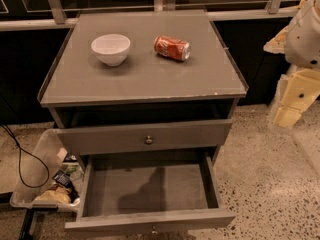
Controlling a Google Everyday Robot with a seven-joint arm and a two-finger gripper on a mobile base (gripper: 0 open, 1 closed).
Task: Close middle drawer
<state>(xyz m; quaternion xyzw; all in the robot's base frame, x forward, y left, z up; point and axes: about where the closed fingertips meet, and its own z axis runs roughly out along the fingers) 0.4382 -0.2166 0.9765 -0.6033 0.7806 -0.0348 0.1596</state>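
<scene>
My gripper (296, 100) hangs at the right edge of the view, off to the right of the grey cabinet (145, 74) and about level with its top. It is well apart from every drawer and touches nothing on the cabinet. Only pale cream blocks of it show below the white arm (306, 31), but it is fully open and holds nothing. The middle drawer (150, 220) is pulled far out toward the bottom of the view. Its plain grey inside lies open, with a dark shadow across its floor. Its flat front runs along the lower edge, and the small round knob (154, 229) at its centre is barely in view. Above it, the upper drawer (190, 134) sticks out a little from the cabinet, with a brass knob (148, 139) in the middle of its front. On the cabinet top a white bowl (111, 48) stands upright on the left. A red can (172, 48) lies on its side near the middle, apart from the bowl. On the speckled floor (270, 184) to the left of the cabinet sits a clear plastic bin (35, 164) with some packets in it. A black cable (22, 156) loops across it.
</scene>
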